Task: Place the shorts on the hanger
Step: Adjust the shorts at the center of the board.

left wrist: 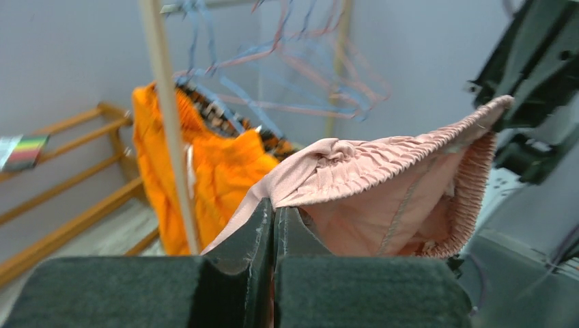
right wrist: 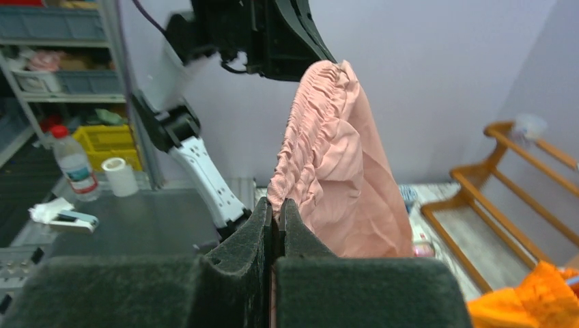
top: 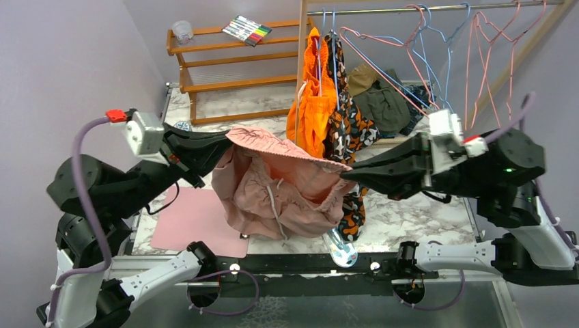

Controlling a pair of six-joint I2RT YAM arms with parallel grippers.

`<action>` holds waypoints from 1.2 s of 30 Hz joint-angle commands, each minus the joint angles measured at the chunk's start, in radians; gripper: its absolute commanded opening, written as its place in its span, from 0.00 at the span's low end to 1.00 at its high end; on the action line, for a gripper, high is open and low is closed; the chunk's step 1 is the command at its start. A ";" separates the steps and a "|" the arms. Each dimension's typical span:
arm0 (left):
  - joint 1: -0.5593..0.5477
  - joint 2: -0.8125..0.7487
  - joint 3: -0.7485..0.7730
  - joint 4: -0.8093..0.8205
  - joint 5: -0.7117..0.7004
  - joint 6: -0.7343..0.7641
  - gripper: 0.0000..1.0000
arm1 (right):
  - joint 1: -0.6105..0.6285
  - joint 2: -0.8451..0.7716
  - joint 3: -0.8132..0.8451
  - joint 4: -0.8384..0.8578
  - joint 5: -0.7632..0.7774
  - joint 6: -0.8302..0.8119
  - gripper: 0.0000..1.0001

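Observation:
The dusty-pink shorts (top: 273,191) hang stretched between my two grippers above the table, waistband uppermost and a white drawstring dangling in front. My left gripper (top: 229,137) is shut on the waistband's left end; in the left wrist view its fingertips (left wrist: 274,208) pinch the gathered fabric of the shorts (left wrist: 382,171). On the right end of the waistband my right gripper (top: 345,174) is shut, and in the right wrist view (right wrist: 276,205) it clamps the edge of the shorts (right wrist: 341,171). A thin pink wire hanger (top: 382,73) hangs among others on the rail at the back right, apart from both grippers.
An orange garment (top: 311,109) and a camouflage garment (top: 348,130) hang on the rail (top: 423,8) just behind the shorts. Dark green clothes (top: 382,102) lie at the back. A wooden rack (top: 225,61) holds markers (top: 247,29). A pink mat (top: 188,222) and a plastic bottle (top: 339,247) lie near the front.

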 commanded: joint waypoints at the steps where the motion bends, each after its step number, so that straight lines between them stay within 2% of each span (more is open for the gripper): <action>1: 0.017 -0.001 0.057 0.185 0.077 0.021 0.00 | 0.002 -0.075 0.095 0.038 -0.203 0.051 0.01; 5: 0.017 -0.022 -0.094 0.220 0.095 -0.018 0.00 | 0.002 -0.123 -0.018 0.046 -0.111 0.047 0.01; 9: 0.017 -0.057 -0.369 0.269 0.090 -0.093 0.00 | 0.002 -0.164 -0.224 0.039 0.110 0.032 0.01; 14: 0.017 -0.072 -0.657 0.351 0.103 -0.199 0.00 | 0.002 -0.180 -0.473 0.073 0.308 0.049 0.01; 18: 0.017 -0.082 -0.780 0.363 0.078 -0.240 0.00 | 0.002 -0.207 -0.596 0.139 0.400 0.113 0.01; 24: 0.017 -0.075 -0.897 0.361 0.031 -0.294 0.02 | 0.002 -0.237 -0.680 0.176 0.503 0.207 0.01; 25: 0.017 -0.073 -0.912 0.362 0.025 -0.304 0.08 | 0.002 -0.238 -0.686 0.172 0.519 0.226 0.01; 31: 0.017 -0.048 -0.966 0.357 0.009 -0.345 0.58 | 0.002 -0.232 -0.707 0.135 0.625 0.319 0.01; 33: 0.017 -0.047 -0.966 0.351 0.010 -0.349 0.69 | 0.002 -0.229 -0.712 0.130 0.653 0.347 0.01; 36: 0.017 -0.048 -0.953 0.334 0.015 -0.352 0.75 | 0.002 -0.224 -0.721 0.131 0.683 0.373 0.01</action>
